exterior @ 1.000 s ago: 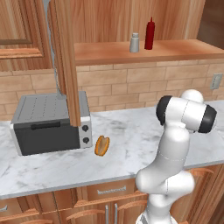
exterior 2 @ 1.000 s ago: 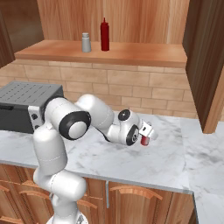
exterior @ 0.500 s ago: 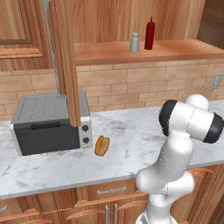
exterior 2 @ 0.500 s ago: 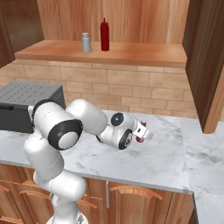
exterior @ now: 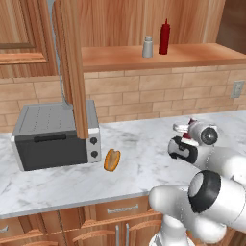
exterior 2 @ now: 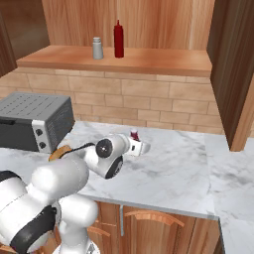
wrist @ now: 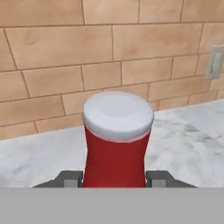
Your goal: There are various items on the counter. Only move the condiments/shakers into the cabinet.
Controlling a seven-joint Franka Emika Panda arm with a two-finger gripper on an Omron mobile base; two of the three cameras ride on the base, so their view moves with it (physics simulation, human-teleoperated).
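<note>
While the hand grips a red bottle between both fingertips, the bottle stands low over the counter near the brick wall. Grey shaker and second red bottle stand side by side on the cabinet shelf; the bun lies beside the toaster oven.

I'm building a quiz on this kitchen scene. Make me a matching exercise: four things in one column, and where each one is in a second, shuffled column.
Things:
1. grey shaker
2. bun
3. toaster oven
4. red bottle with white cap

Places:
A. between the fingers of the pincer, above the counter
B. lying on the counter beside the toaster oven
C. on the wooden shelf, next to a slim red bottle
D. standing on the counter at its left end, by the tall wooden door

Pairs: 1-C, 2-B, 3-D, 4-A
</note>
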